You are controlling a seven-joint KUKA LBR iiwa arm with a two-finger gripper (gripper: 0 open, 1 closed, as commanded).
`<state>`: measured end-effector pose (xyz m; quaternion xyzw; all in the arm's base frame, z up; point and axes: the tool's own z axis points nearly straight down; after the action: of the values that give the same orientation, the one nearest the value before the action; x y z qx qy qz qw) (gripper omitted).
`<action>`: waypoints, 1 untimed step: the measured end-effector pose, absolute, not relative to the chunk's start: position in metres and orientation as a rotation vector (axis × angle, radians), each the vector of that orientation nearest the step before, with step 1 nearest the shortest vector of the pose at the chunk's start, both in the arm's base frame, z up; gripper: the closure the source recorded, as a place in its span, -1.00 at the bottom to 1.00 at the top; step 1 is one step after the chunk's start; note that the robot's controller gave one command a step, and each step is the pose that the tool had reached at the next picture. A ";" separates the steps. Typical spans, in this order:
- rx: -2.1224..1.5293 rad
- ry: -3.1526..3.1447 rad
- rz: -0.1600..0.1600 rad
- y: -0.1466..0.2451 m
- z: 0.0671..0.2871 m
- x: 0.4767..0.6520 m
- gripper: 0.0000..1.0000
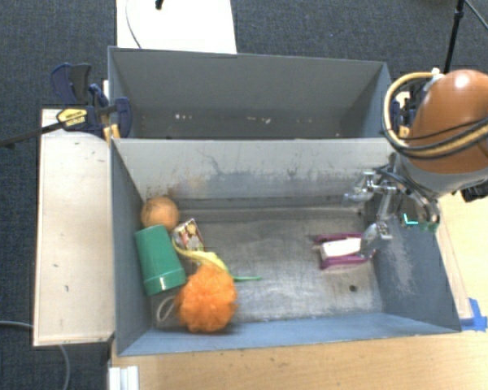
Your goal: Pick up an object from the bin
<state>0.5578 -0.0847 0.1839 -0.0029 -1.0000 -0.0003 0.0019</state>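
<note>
My gripper (374, 236) is low in the right part of the bin, close to the right wall. Its lower tip sits at the right end of a small white and magenta block (342, 252) that lies flat on the bin floor. Whether the block is gripped cannot be made out. A tiny dark speck (352, 287) lies on the floor just in front of the block.
A heap sits in the left front corner: a green cylinder (159, 258), an orange mesh puff (206, 297), a tan ball (159, 213), a small printed packet (187, 235) and a yellow strip (205, 257). The arm's orange cover hangs over the right rim.
</note>
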 end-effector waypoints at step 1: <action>-0.005 -3.145 0.001 -0.085 0.188 0.560 -1.00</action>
<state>0.5596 -0.0845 0.1876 -0.0015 -1.0000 0.0003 -0.0018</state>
